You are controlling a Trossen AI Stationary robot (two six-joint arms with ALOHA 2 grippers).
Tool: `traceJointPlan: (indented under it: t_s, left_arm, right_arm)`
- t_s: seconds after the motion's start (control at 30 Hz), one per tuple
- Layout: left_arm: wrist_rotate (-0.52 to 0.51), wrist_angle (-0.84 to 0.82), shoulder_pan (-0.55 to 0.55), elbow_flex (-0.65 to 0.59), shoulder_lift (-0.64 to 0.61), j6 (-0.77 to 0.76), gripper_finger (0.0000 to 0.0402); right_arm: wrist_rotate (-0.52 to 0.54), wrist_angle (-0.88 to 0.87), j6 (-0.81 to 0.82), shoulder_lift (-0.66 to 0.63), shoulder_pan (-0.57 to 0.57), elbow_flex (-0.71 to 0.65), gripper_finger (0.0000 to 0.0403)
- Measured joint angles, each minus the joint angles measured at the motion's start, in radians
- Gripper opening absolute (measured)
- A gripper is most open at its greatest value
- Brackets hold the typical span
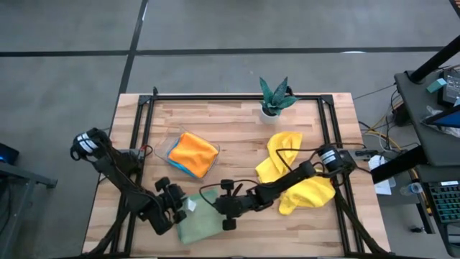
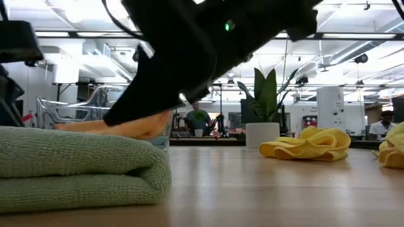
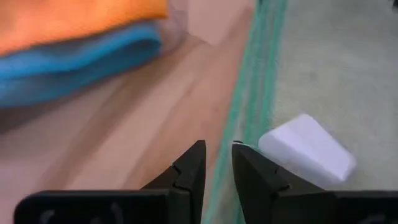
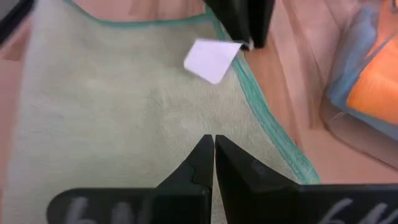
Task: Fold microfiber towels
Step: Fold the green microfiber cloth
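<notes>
Closely, left claw (image 3: 217, 163) astride green towel (image 3: 329, 68) edge

**Five towels, two arms, one tray, one plant**

We count five towels on the surface (image 1: 237, 133): one green towel (image 1: 198, 224), two yellow towels (image 1: 282, 152) (image 1: 309, 196), one orange towel (image 1: 194, 151) and one blue towel (image 1: 188, 171) under it. We see one clear tray (image 1: 169, 147), one plant (image 1: 274, 97) in one white pot (image 1: 270, 111), one white tag (image 4: 211, 59), and two arms, each with one end effector: left (image 1: 177, 205), right (image 1: 228, 208).
</notes>
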Motion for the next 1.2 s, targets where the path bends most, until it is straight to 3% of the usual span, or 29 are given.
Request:
traceJointPlan:
  t_s: [0.2, 0.37, 0.43, 0.53, 0.7, 0.93, 1.2]
  left_arm:
    - [0.06, -0.002, 0.005, 0.042, -0.034, 0.034, 0.0063]
    - [0.276, 0.051, -0.007, 0.079, -0.048, 0.036, 0.0063]
    - [0.319, 0.095, -0.018, 0.078, -0.047, 0.036, 0.0063]
    - [0.285, 0.122, -0.023, 0.067, -0.029, 0.048, 0.0063]
    - [0.105, 0.094, -0.01, 0.046, 0.012, 0.061, 0.0063]
    - [0.136, -0.065, 0.002, 0.029, 0.029, -0.005, 0.0063]
    - [0.145, -0.068, 0.002, 0.063, -0.023, 0.043, 0.0063]
  right_arm:
    - [0.008, 0.001, -0.005, 0.042, -0.027, -0.001, 0.0009]
    - [0.068, -0.015, 0.044, 0.057, -0.064, -0.001, 0.0009]
    - [0.083, -0.039, 0.057, 0.057, -0.076, -0.001, 0.0009]
    - [0.086, -0.066, 0.066, 0.057, -0.085, -0.001, 0.0009]
    - [0.091, -0.073, 0.043, 0.055, -0.083, -0.001, 0.0009]
    - [0.088, -0.128, 0.036, -0.011, -0.073, -0.001, 0.0009]
    - [0.08, -0.15, -0.027, -0.061, -0.013, -0.001, 0.0009]
